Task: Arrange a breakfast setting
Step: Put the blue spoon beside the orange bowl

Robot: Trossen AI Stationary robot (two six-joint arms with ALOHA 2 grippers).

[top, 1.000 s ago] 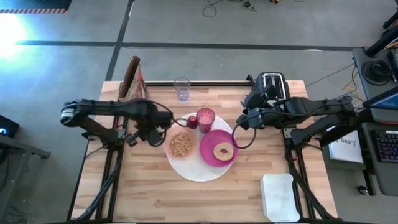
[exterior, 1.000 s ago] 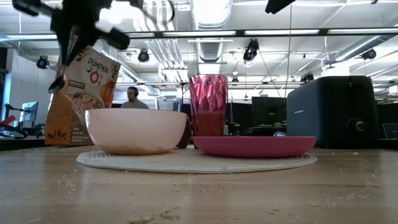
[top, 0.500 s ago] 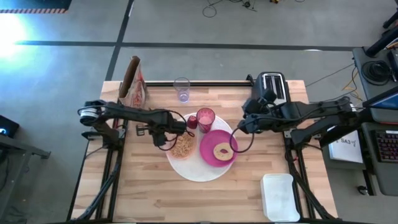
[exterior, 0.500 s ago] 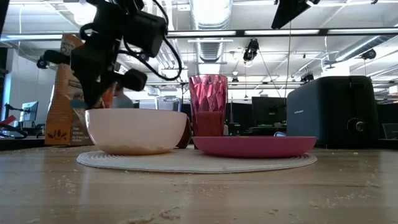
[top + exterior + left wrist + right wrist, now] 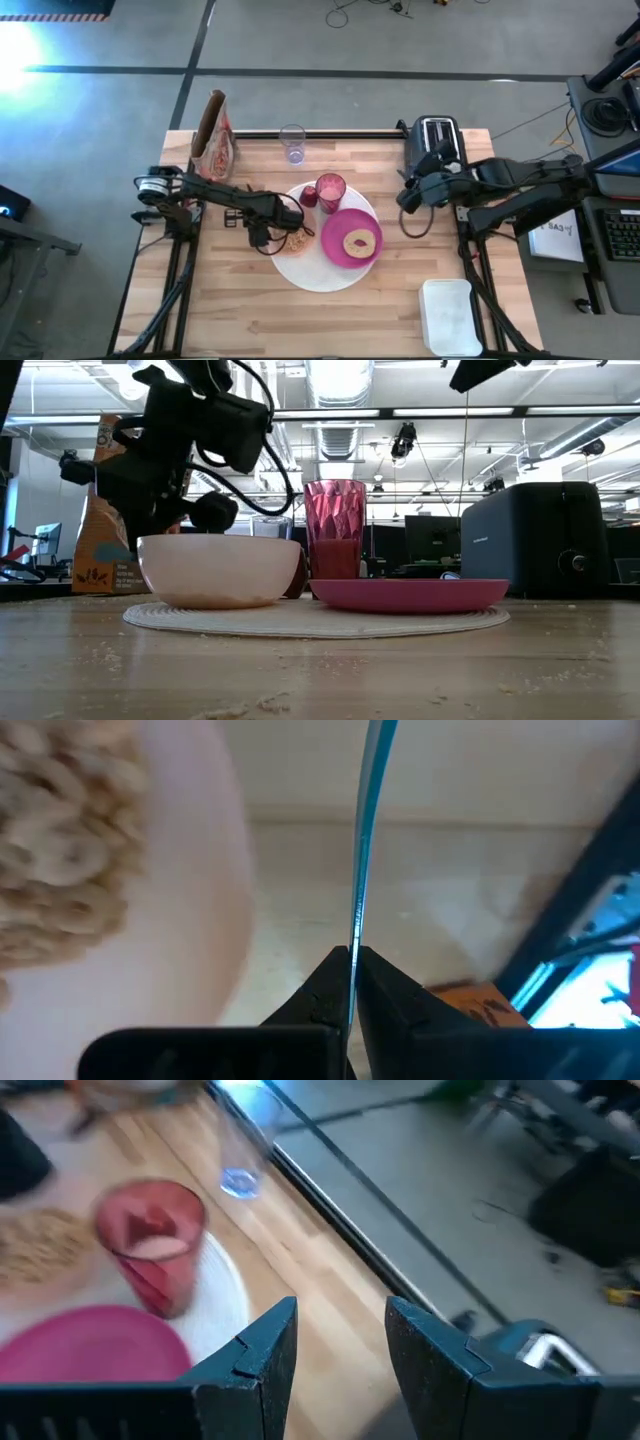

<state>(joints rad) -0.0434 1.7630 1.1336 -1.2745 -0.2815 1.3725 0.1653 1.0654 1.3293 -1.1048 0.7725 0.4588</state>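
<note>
Where the bowl (image 5: 120, 900) sits, left pincer (image 5: 350, 982) pinches the spoon (image 5: 368, 840).

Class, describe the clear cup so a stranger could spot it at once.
Start at the round white placemat in the middle of the table. Beyond it, near the table's back edge, stands the clear cup. Unlike the pink cup on the mat, it is colourless and stands alone on bare wood.

Bright overhead ceiling strips; window glare in high view's corner; both wrist views blurred.
</note>
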